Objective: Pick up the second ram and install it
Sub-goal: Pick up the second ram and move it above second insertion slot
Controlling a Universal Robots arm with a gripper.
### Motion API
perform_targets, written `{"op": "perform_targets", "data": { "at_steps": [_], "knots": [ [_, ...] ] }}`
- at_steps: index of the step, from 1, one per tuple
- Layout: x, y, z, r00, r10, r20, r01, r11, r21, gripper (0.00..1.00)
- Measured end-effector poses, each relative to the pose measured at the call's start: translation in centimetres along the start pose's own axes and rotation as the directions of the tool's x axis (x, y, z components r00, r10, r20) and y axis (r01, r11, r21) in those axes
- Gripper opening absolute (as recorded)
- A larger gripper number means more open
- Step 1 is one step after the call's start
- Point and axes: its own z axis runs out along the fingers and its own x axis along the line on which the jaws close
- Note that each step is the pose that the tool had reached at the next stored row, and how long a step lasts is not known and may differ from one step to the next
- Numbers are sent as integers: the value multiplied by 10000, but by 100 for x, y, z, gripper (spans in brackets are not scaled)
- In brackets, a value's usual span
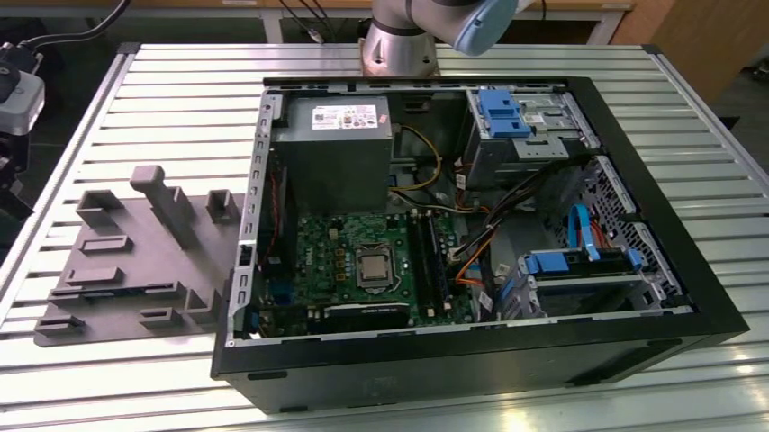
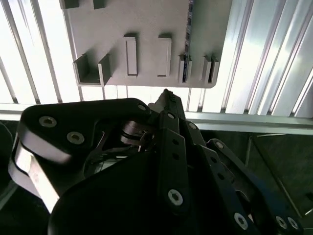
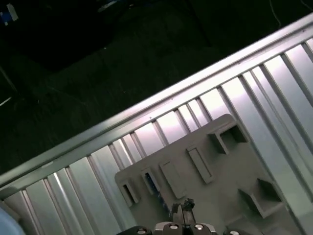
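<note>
I am hovering my fingers [image 2: 170, 112], pressed together, near the second ram [image 2: 188, 24], which is standing on edge in the grey tray [image 1: 150, 261] at nine o'clock from the computer case [image 1: 481, 378] in the exterior view. If they descend unopened, they risk knocking it askew.

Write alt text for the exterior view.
An open computer case lies on its side on a slatted metal table, its green motherboard, power supply and blue drive brackets exposed. A grey moulded tray sits beside it at the exterior view's left; the robot arm's base stands behind.
</note>
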Motion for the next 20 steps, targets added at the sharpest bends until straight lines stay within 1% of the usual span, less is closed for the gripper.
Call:
{"op": "perform_targets", "data": {
  "at_steps": [2, 4, 7, 9, 11, 14, 17, 19, 20],
  "knots": [
    [0, 0, 1, 9995, -324, -16, 324, 9995, -7, 11],
    [0, 0, 1, 9979, -646, -33, 646, 9979, -15, 11],
    [0, -1, 3, 9933, -1153, -56, 1153, 9933, -27, 11],
    [0, 0, 5, 9889, -1487, -72, 1486, 9889, -36, 11],
    [0, 0, 6, 9832, -1822, -87, 1822, 9833, -46, 11],
    [0, -1, 9, 9721, -2345, -111, 2344, 9721, -63, 11],
    [0, -1, 12, 9610, -2761, -129, 2760, 9611, -77, 11],
    [0, -1, 14, 9521, -3054, -142, 3053, 9522, -87, 11],
    [0, -1, 16, 9470, -3209, -149, 3208, 9471, -93, 11]
  ]
}}
